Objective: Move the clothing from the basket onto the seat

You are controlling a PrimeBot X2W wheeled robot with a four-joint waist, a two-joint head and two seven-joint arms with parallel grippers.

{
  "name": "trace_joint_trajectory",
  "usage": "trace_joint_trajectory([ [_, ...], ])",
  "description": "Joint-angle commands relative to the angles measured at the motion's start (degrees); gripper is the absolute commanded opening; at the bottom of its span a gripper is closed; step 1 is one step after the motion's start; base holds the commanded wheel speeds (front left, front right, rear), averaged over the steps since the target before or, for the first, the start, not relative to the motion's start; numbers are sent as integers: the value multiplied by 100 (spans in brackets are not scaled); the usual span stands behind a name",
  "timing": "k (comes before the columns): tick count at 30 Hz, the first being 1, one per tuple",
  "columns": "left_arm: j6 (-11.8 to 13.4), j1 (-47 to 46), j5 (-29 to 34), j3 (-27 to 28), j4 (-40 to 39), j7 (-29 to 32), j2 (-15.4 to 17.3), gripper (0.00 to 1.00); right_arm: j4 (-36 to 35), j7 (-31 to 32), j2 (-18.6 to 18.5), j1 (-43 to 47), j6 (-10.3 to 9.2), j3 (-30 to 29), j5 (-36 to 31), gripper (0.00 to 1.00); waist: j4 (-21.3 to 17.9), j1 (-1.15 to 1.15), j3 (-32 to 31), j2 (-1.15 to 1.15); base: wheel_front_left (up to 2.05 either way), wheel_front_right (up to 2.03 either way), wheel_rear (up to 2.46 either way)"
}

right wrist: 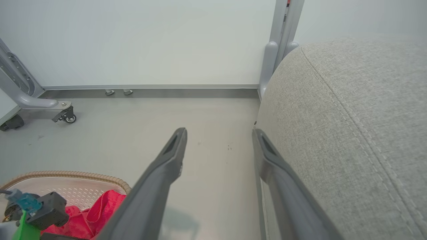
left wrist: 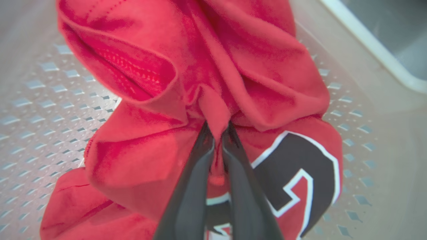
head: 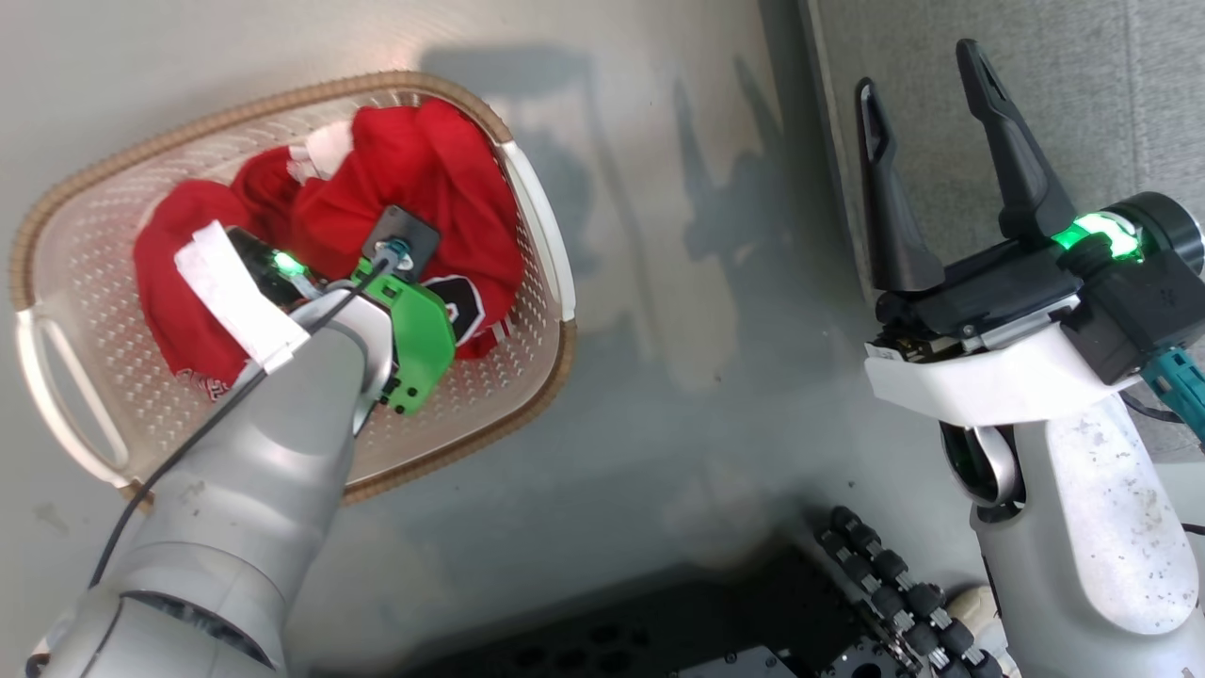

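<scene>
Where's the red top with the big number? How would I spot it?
Find the cream holey basket with a brown rim, on the floor left of the grey seat. In its red heap, look right beside the left pincer, which is shut on a red fold. The top has a big black number edged in white; the folds around it are plain red.

Open floor [head: 678, 358] runs between the basket [head: 85, 282] on the left (heaped with clothing [head: 424, 179]) and the seat [head: 1130, 94], right.
</scene>
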Motion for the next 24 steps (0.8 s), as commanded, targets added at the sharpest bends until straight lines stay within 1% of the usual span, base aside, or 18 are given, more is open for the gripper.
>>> trace_joint_trajectory([
  [1, -12, 89, -93, -61, -43, -109, -32, 0, 53, -22, -11, 31, -6, 2, -13, 100, 107, 0, -284, 39, 0, 0, 0],
  [11, -12, 531, -672, -479, -409, -673, -141, 0, 369, -22, -12, 328, -6, 10, -75, 100, 385, 0, -1264, 39, 0, 0, 0],
  [17, -12, 802, -986, -549, -812, -774, -150, 0, 543, -22, -13, 539, -6, -7, -116, 100, 557, 0, -1792, 39, 0, 0, 0],
  [19, -12, 916, -1110, -478, -1159, -770, -106, 0, 600, -22, -13, 615, -6, -16, -119, 100, 618, 0, -1970, 39, 0, 0, 0],
  [24, -11, 1265, -1148, -240, -1912, -769, 82, 0, 728, -22, -13, 788, -6, -39, -125, 100, 746, 0, -2385, 39, 0, 0, 0],
])
